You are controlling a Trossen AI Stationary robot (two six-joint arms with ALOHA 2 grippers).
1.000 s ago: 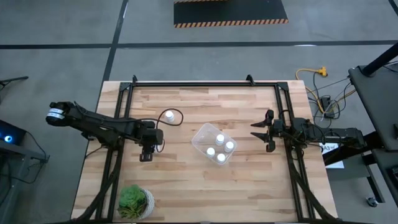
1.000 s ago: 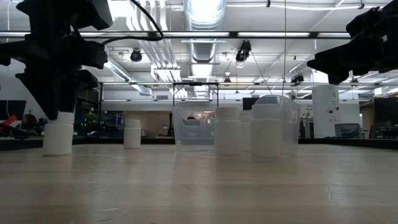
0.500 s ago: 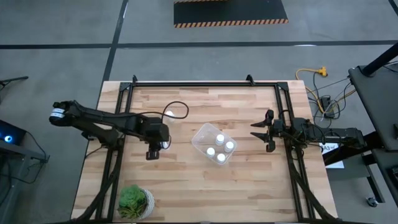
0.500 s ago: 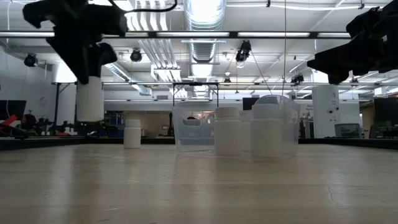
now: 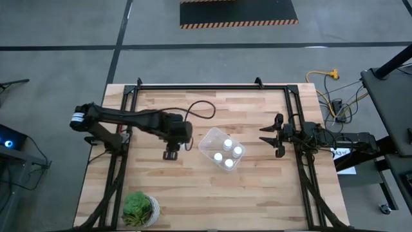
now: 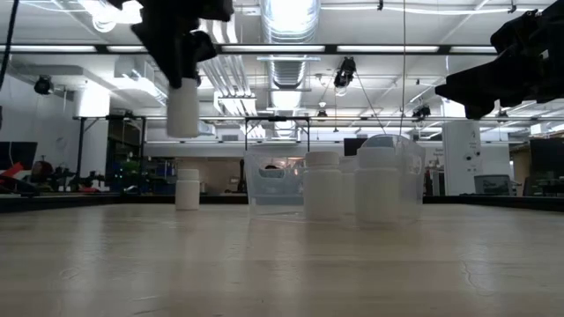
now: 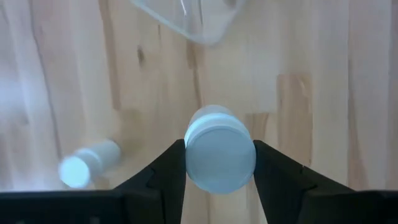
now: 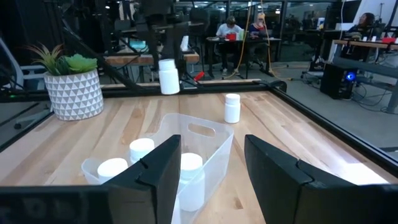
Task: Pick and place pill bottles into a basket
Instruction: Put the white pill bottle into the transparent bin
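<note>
Left hand [image 7: 217, 163] clamped on pill bottle [image 7: 219, 155], held above table beside basket [image 5: 221, 149]; right hand [image 8: 208, 163] empty, spread.

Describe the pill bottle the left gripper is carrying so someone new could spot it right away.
Start at the clear basket in the middle of the wooden table. Just to its left, the left gripper holds a white pill bottle in the air. Unlike the bottles standing in the basket and the lone bottle on the table, it touches no surface.
</note>
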